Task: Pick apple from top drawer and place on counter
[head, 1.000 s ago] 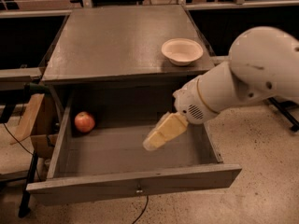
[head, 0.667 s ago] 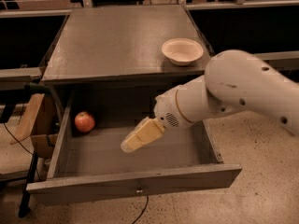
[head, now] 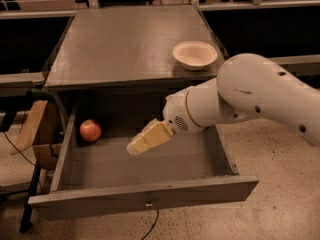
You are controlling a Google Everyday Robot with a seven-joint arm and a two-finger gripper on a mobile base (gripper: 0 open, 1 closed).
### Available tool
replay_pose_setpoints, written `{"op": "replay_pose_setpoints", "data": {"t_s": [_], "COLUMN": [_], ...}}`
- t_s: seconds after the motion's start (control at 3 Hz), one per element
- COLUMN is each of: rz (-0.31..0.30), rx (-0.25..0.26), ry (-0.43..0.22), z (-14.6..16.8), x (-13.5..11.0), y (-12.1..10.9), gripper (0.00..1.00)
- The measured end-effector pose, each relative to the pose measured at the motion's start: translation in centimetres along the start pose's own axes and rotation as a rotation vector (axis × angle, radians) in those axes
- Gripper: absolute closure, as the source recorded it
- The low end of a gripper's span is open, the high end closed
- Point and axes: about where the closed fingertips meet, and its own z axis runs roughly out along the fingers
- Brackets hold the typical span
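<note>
Inside the open top drawer [head: 150,191], above the middle of its floor, hangs the gripper [head: 145,140], a pale cream wedge angled down and to the left from the thick white arm [head: 240,96]. It carries nothing. Whether it is spread or closed I cannot tell, since it reads as one solid block from this angle.

The apple [head: 90,130] sits to the left of the gripper and clear of it, in the drawer's back left corner. It looks close against the left wall and near the rear. It is red with a yellowish patch and rests on the drawer floor.

I judge the apple to be light, firm and smooth-skinned. A round fruit like this would roll at a nudge and could slip out of a glancing hold. The grip should span its widest part, coming from above or from the open right side. The left wall leaves little room there, and a low approach risks pushing the fruit deeper into the corner.

Above the drawer lies the grey counter [head: 120,39], with a shallow cream bowl [head: 195,54] near its front right edge. The space to the left of the bowl looks like a fair landing spot.
</note>
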Motion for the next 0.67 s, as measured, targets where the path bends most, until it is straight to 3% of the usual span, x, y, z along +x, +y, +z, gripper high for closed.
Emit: {"op": "replay_pose_setpoints", "data": {"t_s": [0.33, 0.67], "rz": [-0.02, -0.06], "rx": [-0.057, -0.127], "ry": [-0.068, -0.146], "z": [3.1, 9.8], "x": [-0.5, -1.5], "y": [0.0, 0.2], "gripper": [0.0, 0.0]}}
